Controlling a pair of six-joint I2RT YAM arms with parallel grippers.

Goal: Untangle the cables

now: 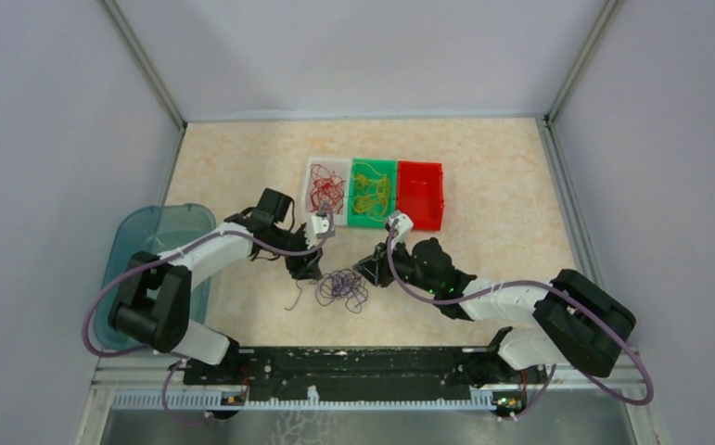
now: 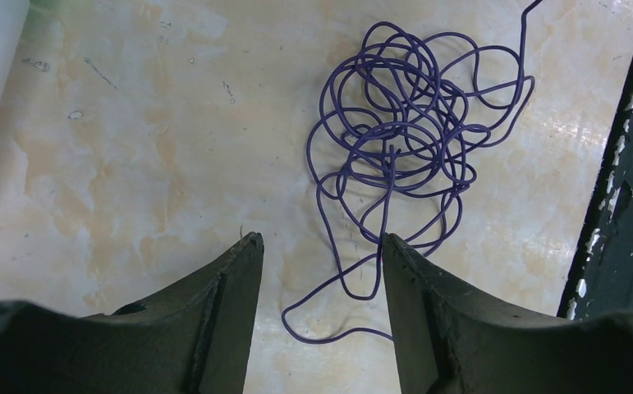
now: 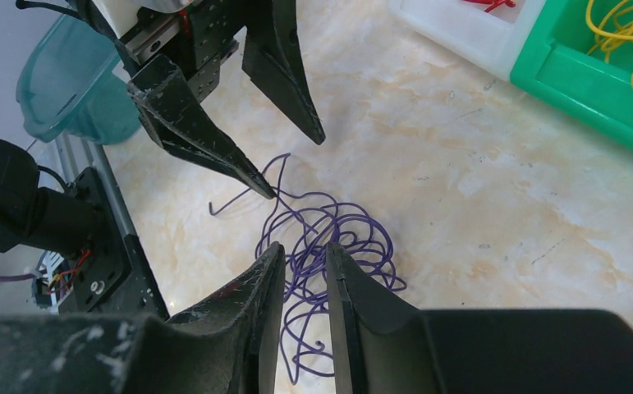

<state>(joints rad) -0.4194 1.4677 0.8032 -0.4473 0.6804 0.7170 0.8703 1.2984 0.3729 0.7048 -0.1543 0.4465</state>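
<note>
1. Bright, even light is being thrown from overhead in all views.
2. Only faint, soft shadows are being cast beside the purple cable point(image 2: 388, 156).
3. A mild sheen is being reflected off the marbled tabletop point(image 2: 571, 139).

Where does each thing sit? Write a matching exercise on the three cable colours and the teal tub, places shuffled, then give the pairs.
Things:
1. red cables
2. yellow cables
3. purple cable
4. teal tub

Places:
A. loose on the table
B. in the white bin
C. at the table's left edge
D. in the green bin

Pairs: 1-B, 2-D, 3-A, 4-C
</note>
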